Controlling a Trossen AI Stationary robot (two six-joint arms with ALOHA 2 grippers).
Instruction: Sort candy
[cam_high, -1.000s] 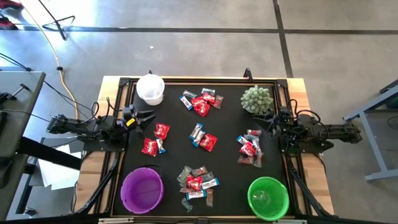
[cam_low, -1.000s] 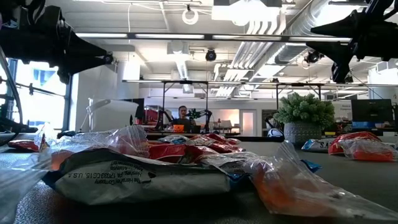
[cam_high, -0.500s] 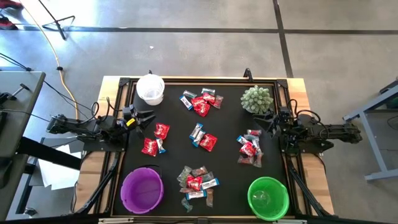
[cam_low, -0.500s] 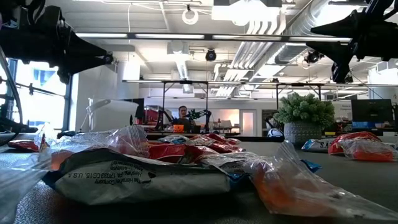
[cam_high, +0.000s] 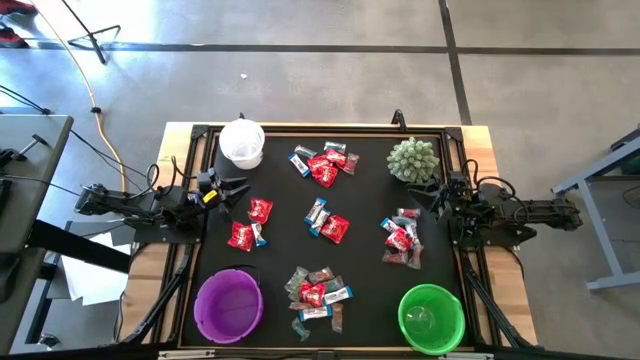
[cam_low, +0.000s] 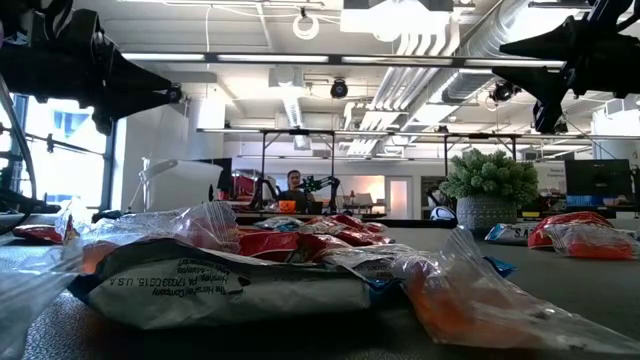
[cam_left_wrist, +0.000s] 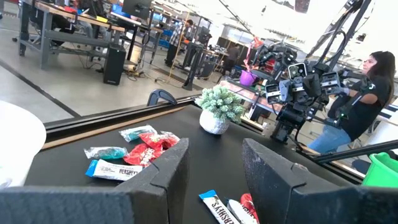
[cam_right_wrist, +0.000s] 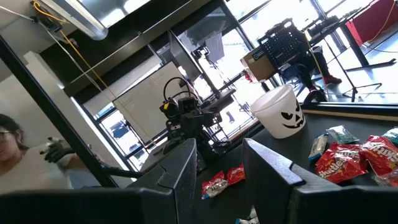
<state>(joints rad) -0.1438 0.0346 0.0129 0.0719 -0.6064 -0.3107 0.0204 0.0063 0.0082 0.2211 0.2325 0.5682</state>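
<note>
Glossy crinkled foil candy (cam_high: 323, 170) lies on a matt black mat (cam_high: 285, 235) bordered by pale wood (cam_high: 146, 265).

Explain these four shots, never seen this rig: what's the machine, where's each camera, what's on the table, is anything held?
Two robot arms work at a black table. The overhead shot shows the left gripper at the left edge and the right gripper at the right edge, both open and empty. Another camera sits at table height; one rides on each wrist, looking past that arm's fingers. On the table: clusters of candy, a white bucket with a face printed on it, a purple bowl, a green bowl and a small spiky plant. Nothing is sorted yet.
</note>
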